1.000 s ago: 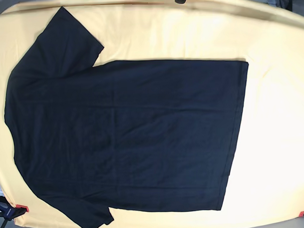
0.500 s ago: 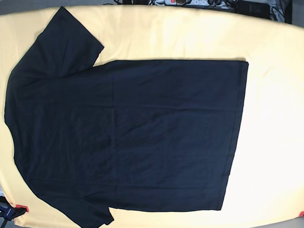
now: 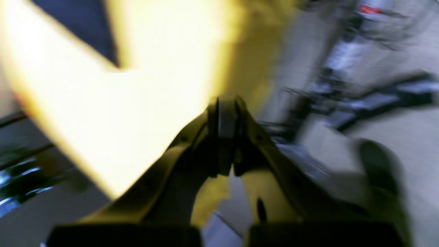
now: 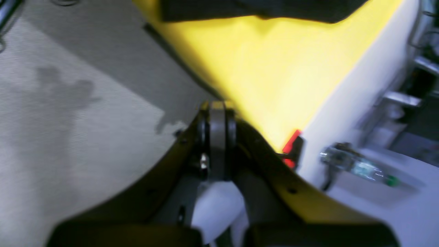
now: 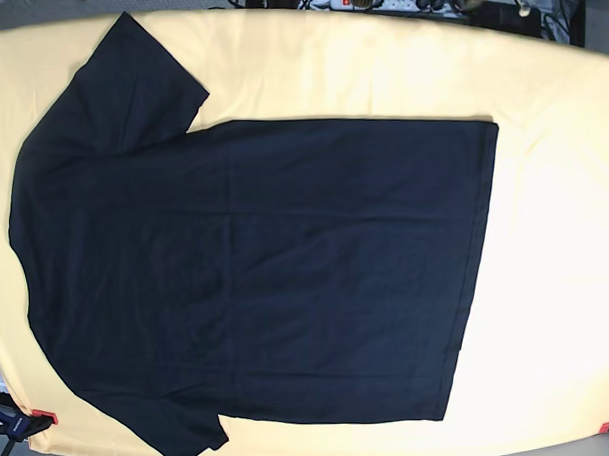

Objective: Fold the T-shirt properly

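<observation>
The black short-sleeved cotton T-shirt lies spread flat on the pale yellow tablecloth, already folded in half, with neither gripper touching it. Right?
Not quite. The base view shows the black short-sleeved cotton T-shirt fully unfolded, both sleeves out, flat on the pale yellow tablecloth. The rest holds: neither gripper touches it.

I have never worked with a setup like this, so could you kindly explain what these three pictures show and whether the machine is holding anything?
This is a two-armed robot meant to fold a shirt. One picture looks straight down from above: a black T-shirt lies spread flat on a pale yellow tablecloth, sleeves toward the picture's left and hem toward its right. Only a little of the arms shows in that view.

The other two pictures come from small cameras mounted on each wrist, looking along the pincer. The left pincer and the right pincer are both shut and hold nothing. Each hangs near the table's edge with floor visible beyond. The right wrist view also shows a red clamp at the cloth's corner. Both wrist pictures are blurred.
</observation>
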Robot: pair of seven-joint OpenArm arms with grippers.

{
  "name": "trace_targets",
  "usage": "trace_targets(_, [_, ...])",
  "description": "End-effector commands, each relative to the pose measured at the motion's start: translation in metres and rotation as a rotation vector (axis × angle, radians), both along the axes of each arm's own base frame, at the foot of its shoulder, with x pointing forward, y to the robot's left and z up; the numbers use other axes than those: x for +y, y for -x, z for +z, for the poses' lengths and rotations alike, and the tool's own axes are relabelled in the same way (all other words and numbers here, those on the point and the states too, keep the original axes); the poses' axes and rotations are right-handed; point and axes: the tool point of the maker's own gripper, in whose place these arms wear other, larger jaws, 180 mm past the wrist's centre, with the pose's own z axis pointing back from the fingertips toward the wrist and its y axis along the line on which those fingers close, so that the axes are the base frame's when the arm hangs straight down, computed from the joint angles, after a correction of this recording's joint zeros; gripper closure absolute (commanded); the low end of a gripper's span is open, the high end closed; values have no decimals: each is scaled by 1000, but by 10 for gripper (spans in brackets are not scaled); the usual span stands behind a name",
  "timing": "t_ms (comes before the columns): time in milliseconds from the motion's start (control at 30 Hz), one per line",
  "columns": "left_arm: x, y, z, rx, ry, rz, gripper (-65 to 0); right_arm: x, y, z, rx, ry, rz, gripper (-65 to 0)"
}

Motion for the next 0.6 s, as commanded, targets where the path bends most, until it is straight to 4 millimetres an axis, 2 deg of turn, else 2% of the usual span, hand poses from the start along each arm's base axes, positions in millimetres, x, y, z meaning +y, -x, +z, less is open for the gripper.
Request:
trace_targets(0, [-4, -7, 11, -49, 11, -12, 0, -2, -4, 9, -29, 20, 15, 0])
trace_targets(100, [3, -25, 19, -132, -28, -28, 0, -1, -15, 18, -90, 63, 71, 0])
trace_targets(267, [24, -68, 34, -258, -47, -6, 0, -2, -24, 20, -114, 65, 106, 0])
trace_targets(433, [32, -104, 42, -268, 47, -4, 0, -1, -59, 21, -208, 22, 130, 0])
trace_targets(567, [23, -130, 43, -249, 159, -35, 0, 9, -87, 14, -235, -90, 143, 0])
